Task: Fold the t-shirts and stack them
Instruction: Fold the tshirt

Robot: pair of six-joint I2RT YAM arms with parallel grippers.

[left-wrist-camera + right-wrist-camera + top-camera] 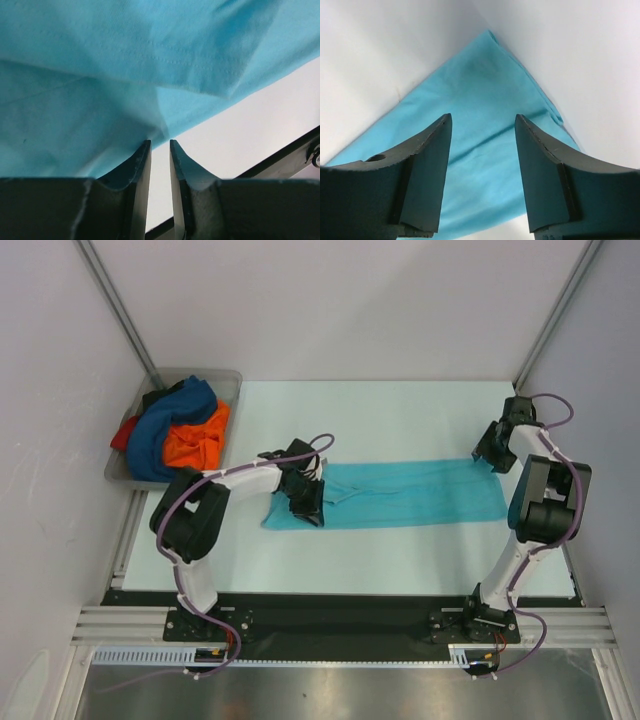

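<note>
Turquoise t-shirt (pixel 410 495): flat long strip; other t-shirts (pixel 180 435) heaped far-left.

Quick count: five soft cloth t-shirts in all. One turquoise t-shirt (pixel 410 495) on the one white desk (pixel 400 420), plus one dark blue t-shirt (pixel 165 430), one orange t-shirt, one red t-shirt and one black t-shirt in the single grey plastic tray (pixel 222 378). Two black two-finger tools: left tool (pixel 160 145), right tool (pixel 482 120).

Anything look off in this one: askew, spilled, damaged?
Nothing spilled or damaged. The turquoise t-shirt lies as a long strip, but its left end by the left gripper is rumpled and flares wider than the square right end. The other shirts sit heaped unfolded in the grey tray.
</note>
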